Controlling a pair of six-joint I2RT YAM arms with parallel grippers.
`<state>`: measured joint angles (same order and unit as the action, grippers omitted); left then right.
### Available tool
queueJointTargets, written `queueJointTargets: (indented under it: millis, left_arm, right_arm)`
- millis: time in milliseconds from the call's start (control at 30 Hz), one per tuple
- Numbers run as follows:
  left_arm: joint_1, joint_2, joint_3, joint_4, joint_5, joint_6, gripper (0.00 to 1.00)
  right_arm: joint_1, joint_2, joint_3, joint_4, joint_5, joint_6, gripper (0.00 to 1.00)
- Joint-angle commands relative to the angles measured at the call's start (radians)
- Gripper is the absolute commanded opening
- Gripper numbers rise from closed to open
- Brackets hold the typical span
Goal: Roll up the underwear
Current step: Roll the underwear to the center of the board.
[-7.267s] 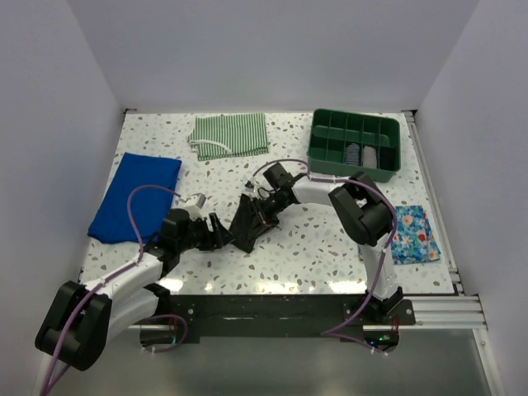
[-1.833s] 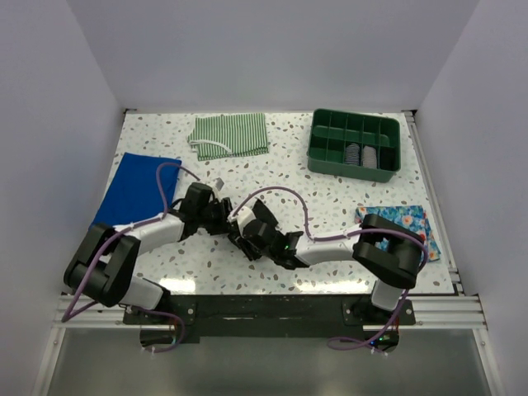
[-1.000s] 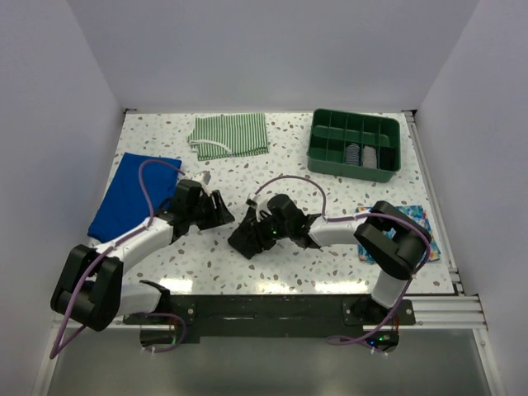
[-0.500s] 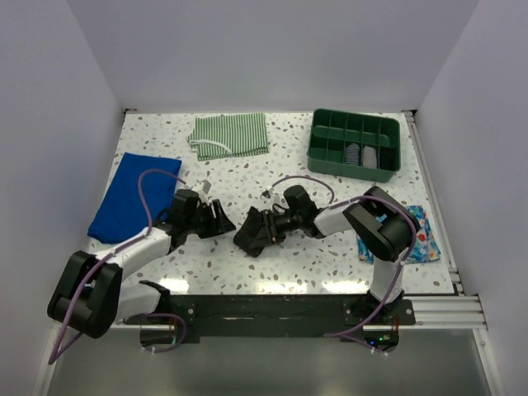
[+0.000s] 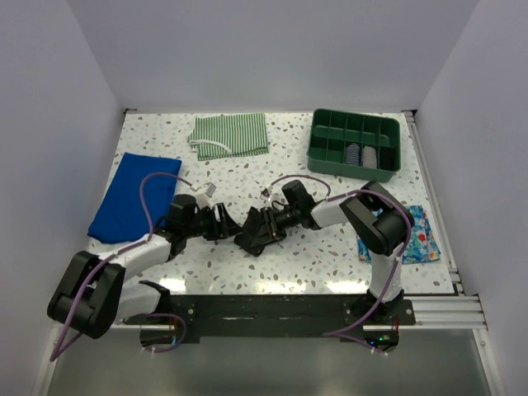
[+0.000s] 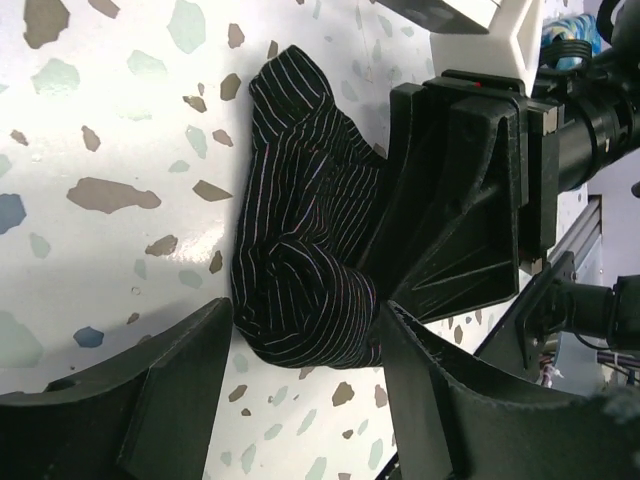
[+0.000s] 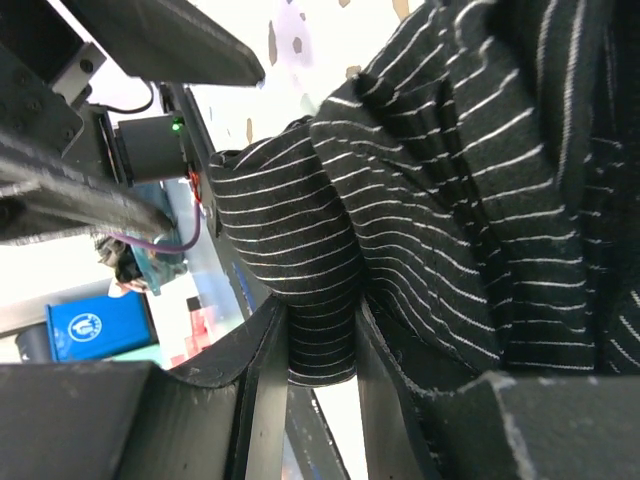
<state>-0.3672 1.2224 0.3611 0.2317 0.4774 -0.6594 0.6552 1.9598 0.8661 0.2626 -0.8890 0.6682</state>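
Plainly the underwear (image 6: 300, 250) is black soft fabric crossed by fine pale pinstripes, bunched into a loose, creased bundle rather than lying flat. It sits on the speckled table (image 5: 330, 247) near the front middle, between the two grippers. From above, its outline merges with the black fingers around it, so its direction is hard to read there. In the left wrist view the bundle is clearly longer than it is wide. Its long axis runs from just beyond the fingertips away up the view, with a thick, folded lump at the near end and a narrower rounded end farthest away. The left gripper (image 6: 305, 310) has its jaws spread wide, one finger to each side of the near lump, and grips nothing. The right gripper (image 7: 322, 340) comes in from the opposite side and is pinched on a fold of the striped fabric, which is squeezed between its two fingers. At the back right stands a green divided tray (image 5: 323, 132). Two neighbouring compartments of its near row each hold a small rolled bundle (image 5: 353, 153) with a dark-and-light pattern. A green-and-white striped cloth (image 5: 231, 134) lies at the back left, a blue cloth (image 5: 136, 196) at the left edge, and a floral cloth (image 5: 417, 235) at the right, beside the right arm.
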Motion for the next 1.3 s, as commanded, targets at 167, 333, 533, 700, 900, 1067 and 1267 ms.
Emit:
queueJointTargets:
  millis: [167,333,533,700,900,1067,1267]
  left_arm:
    - [0.005,0.071,-0.057,0.159,0.044,0.021,0.65]
    - [0.005,0.134,-0.068,0.224,0.059,0.018,0.65]
    - [0.005,0.222,-0.096,0.348,0.095,-0.006,0.6]
    - [0.002,0.296,-0.126,0.429,0.113,-0.036,0.48]
    - [0.004,0.338,-0.123,0.454,0.11,-0.04,0.28]
    - [0.002,0.309,-0.11,0.417,0.087,-0.042,0.16]
    - [-0.013,0.221,-0.074,0.287,0.018,0.0,0.13]
  right_arm:
    - [-0.008,0.086,0.016,-0.336,0.197,-0.14,0.0]
    - [-0.008,0.102,0.036,-0.358,0.202,-0.154,0.0]
    - [-0.008,0.11,0.045,-0.368,0.203,-0.163,0.0]
    - [-0.008,0.103,0.045,-0.378,0.213,-0.171,0.0]
    - [-0.006,0.08,0.034,-0.349,0.22,-0.159,0.05]
    - [-0.006,0.008,0.013,-0.315,0.231,-0.144,0.21]
    - [0.0,-0.175,-0.015,-0.338,0.344,-0.18,0.44]
